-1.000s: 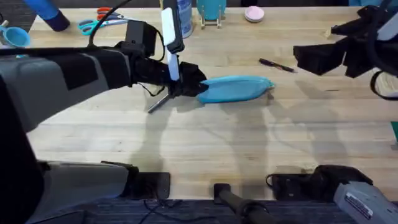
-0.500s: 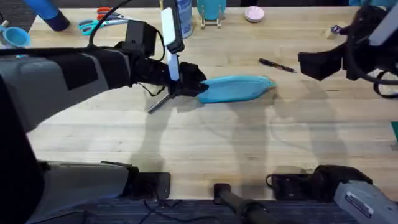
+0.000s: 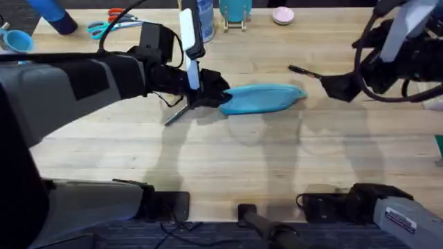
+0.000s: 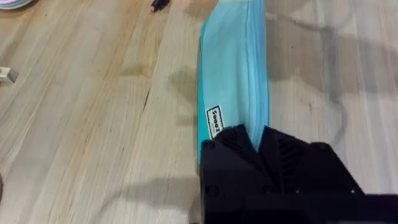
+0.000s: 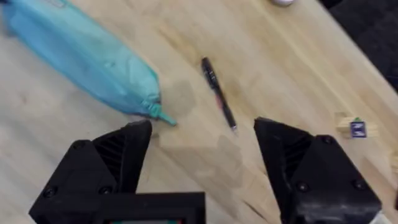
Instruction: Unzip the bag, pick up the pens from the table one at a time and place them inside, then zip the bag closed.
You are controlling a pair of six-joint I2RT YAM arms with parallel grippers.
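Note:
The light blue bag (image 3: 263,98) lies lengthwise in the middle of the table (image 3: 228,159). My left gripper (image 3: 210,93) is shut on its left end; in the left wrist view the black fingers (image 4: 233,149) pinch the fabric of the bag (image 4: 233,68). A silvery grey pen (image 3: 176,113) lies just under that gripper. The black pen (image 3: 308,72) lies beyond the bag's right end. My right gripper (image 3: 333,87) hovers open to the right of the bag. In its wrist view the pull tab (image 5: 158,114) is just past the tip of the left finger, with the bag (image 5: 81,53) and black pen (image 5: 217,93) beyond.
Along the table's far edge stand teal and orange scissors (image 3: 104,28), a blue-labelled white bottle (image 3: 202,17), a teal stand (image 3: 235,12), a pink round thing (image 3: 282,15) and a blue cup (image 3: 17,40). A small block (image 5: 354,126) lies at the far right.
My right gripper has moved left and down toward the bag's right end. The left arm and the bag have stayed put.

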